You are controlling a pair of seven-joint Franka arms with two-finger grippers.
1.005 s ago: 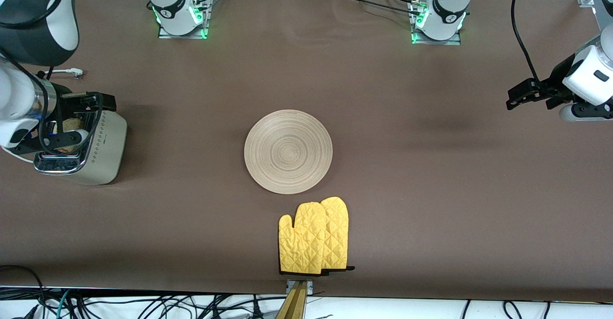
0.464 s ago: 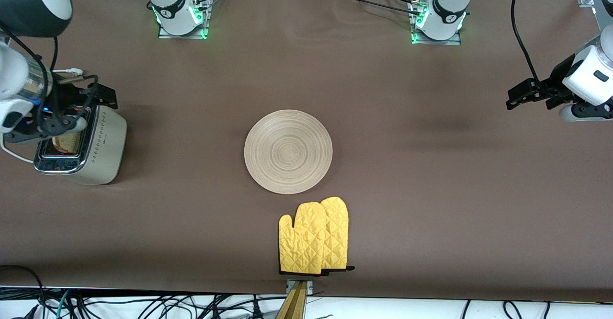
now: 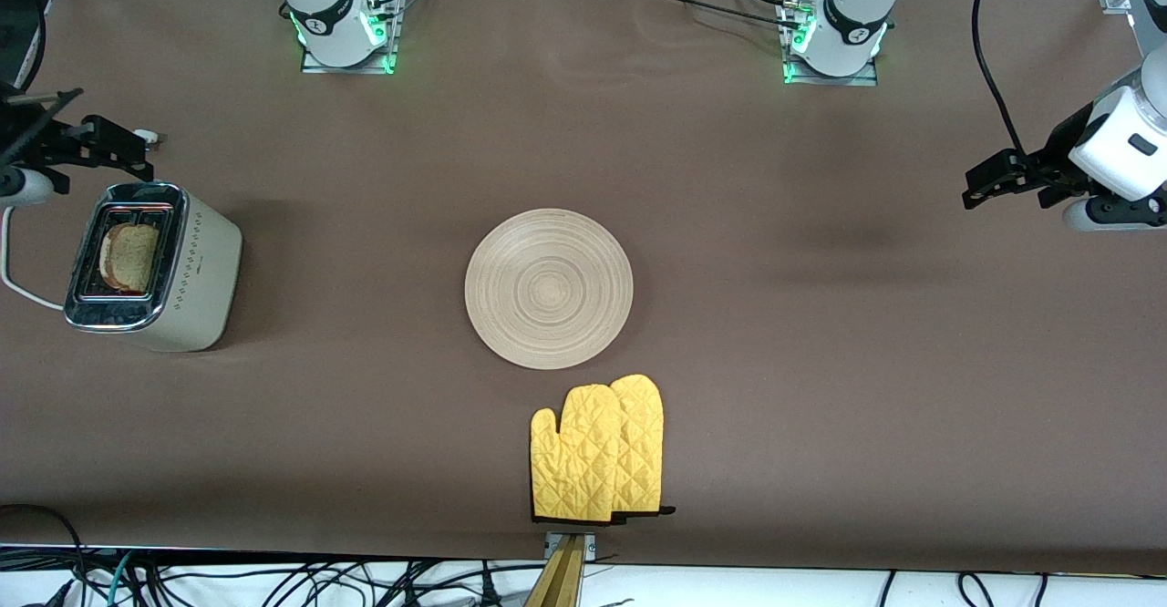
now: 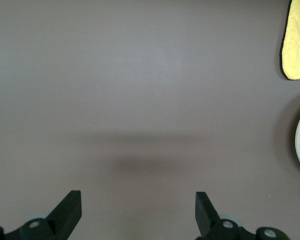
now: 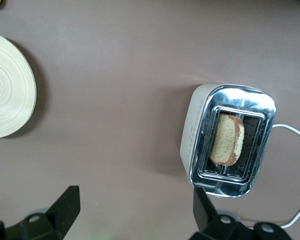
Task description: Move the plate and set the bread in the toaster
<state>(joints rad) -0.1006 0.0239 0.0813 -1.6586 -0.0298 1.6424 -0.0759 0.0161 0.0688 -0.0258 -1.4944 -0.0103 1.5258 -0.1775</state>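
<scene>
While brown cloth (image 3: 775, 334) covers your table, cables (image 3: 273, 580) trail at 6 o'clock. Plate (image 3: 549, 288) sits centre, yellow mitts (image 3: 597, 450) at its 6. Bread (image 3: 129, 254) stands in the toaster (image 3: 155, 265). Right gripper (image 3: 68, 138), jaws wide, has risen off it since before; left gripper (image 3: 1003, 179) waits, wide, empty.

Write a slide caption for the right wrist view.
Open right gripper hangs above the table beside the toaster, bread resting in a slot, plate bare nearby.
</scene>
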